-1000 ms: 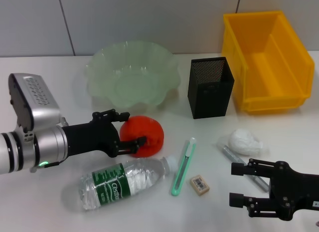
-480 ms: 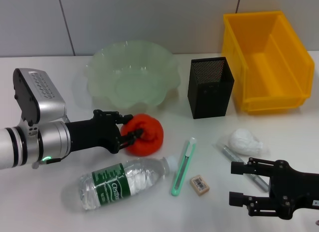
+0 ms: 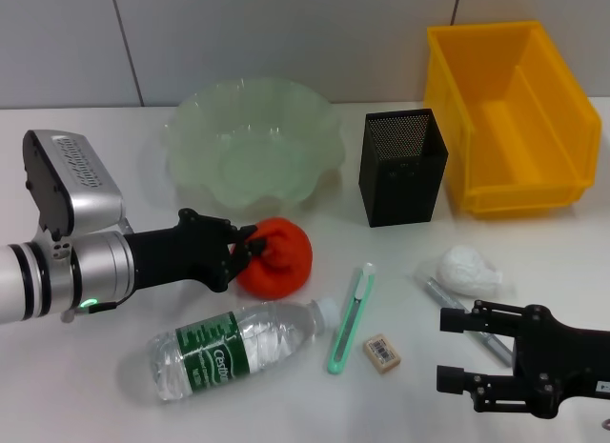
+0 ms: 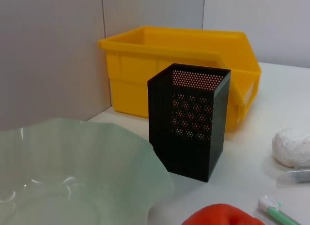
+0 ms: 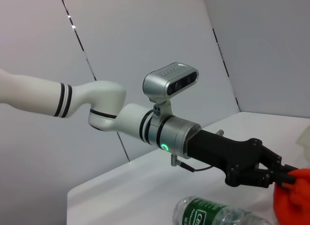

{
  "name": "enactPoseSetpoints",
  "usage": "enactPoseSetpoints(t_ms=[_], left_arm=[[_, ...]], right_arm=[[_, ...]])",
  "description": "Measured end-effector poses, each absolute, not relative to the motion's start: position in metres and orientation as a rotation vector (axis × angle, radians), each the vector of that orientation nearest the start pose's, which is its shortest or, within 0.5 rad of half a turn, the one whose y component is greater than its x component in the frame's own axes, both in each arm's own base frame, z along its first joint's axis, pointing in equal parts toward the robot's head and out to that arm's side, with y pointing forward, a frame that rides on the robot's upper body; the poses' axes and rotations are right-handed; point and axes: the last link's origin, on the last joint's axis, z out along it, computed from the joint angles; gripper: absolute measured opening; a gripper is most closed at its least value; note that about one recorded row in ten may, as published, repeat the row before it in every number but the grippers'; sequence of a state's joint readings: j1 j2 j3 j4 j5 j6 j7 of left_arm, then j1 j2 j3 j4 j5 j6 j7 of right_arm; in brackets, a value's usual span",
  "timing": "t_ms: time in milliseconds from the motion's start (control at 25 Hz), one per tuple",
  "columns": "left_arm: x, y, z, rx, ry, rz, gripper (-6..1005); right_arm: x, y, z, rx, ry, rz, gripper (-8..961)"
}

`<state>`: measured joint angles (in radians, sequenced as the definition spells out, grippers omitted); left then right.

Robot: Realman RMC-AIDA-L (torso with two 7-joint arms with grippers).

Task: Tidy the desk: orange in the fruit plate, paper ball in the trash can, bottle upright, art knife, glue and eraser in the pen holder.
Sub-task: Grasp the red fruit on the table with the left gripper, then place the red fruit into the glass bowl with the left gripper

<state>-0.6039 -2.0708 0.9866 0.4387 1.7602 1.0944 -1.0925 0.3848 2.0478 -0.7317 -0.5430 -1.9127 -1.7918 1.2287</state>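
The orange [image 3: 281, 262] lies on the white table in front of the green fruit plate [image 3: 191, 129]. My left gripper [image 3: 250, 243] is shut on the orange's upper left side; the right wrist view shows its fingertips [image 5: 286, 175] pinching the orange [image 5: 293, 196]. The bottle [image 3: 238, 346] lies on its side near the front. The green art knife [image 3: 350, 319], eraser [image 3: 381, 352], grey glue stick [image 3: 457, 310] and paper ball [image 3: 467, 269] lie to the right. My right gripper [image 3: 448, 352] is open and empty at the front right.
The black mesh pen holder [image 3: 402, 167] stands behind the knife, with the yellow bin [image 3: 510, 110] to its right. The left wrist view shows the plate [image 4: 72, 162], the holder [image 4: 191, 121], the bin [image 4: 184, 46] and the paper ball [image 4: 292, 147].
My left gripper's fingers, spread around the orange a second ago, have closed onto its upper left side. The right arm has not moved.
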Motion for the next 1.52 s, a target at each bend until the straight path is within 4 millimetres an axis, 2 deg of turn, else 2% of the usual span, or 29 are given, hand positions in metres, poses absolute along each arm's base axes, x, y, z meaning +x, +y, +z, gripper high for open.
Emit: enactPoseSetpoints(t_ms=[280,400,520,560,640,720,760,800,840,880,920,1040,1080,1120,1280,1520], left_arm=[[-0.267,0.363,-0.052,-2.622,-0.411,-0.444,126],[-0.265,0.36,-0.048,-2.614,-0.433,-0.512,103],[-0.257,0.356,-0.032,-2.587,-0.44,-0.656,77],[-0.257,0.356,-0.032,-2.587,-0.44,-0.656,72],[-0.244,0.355,-0.015,-2.546,-0.445,-0.806,62],[-0.244,0.355,-0.015,-2.546,-0.445,-0.806,53],[-0.235,0.358,-0.005,-2.508,-0.437,-0.902,48],[-0.235,0.358,-0.005,-2.508,-0.437,-0.902,48],[-0.226,0.364,0.004,-2.45,-0.431,-0.979,48],[-0.226,0.364,0.004,-2.45,-0.431,-0.979,48],[-0.216,0.378,0.01,-2.372,-0.422,-1.016,48],[-0.208,0.401,0.008,-2.295,-0.418,-0.969,48],[-0.208,0.401,0.008,-2.295,-0.418,-0.969,48],[-0.205,0.419,-0.002,-2.262,-0.427,-0.879,48],[-0.205,0.436,-0.013,-2.218,-0.436,-0.764,49],[-0.213,0.443,-0.021,-2.162,-0.453,-0.688,49]], right_arm=[[0.285,0.26,-0.003,-2.813,0.625,0.955,770],[0.285,0.26,-0.003,-2.812,0.624,0.953,770],[0.285,0.261,-0.003,-2.811,0.625,0.95,770],[0.285,0.261,-0.003,-2.811,0.625,0.95,770],[0.285,0.261,-0.004,-2.811,0.625,0.952,770],[0.285,0.26,-0.004,-2.81,0.626,0.953,770],[0.285,0.26,-0.004,-2.81,0.626,0.953,770],[0.285,0.26,-0.004,-2.81,0.627,0.953,770],[0.285,0.26,-0.004,-2.81,0.628,0.953,770],[0.285,0.26,-0.004,-2.81,0.628,0.953,770],[0.285,0.26,-0.004,-2.81,0.628,0.953,770],[0.285,0.26,-0.004,-2.81,0.627,0.954,770],[0.285,0.26,-0.004,-2.81,0.627,0.954,770],[0.285,0.26,-0.004,-2.811,0.627,0.956,770],[0.284,0.26,-0.004,-2.809,0.626,0.961,771],[0.281,0.261,-0.006,-2.813,0.611,0.969,771]])
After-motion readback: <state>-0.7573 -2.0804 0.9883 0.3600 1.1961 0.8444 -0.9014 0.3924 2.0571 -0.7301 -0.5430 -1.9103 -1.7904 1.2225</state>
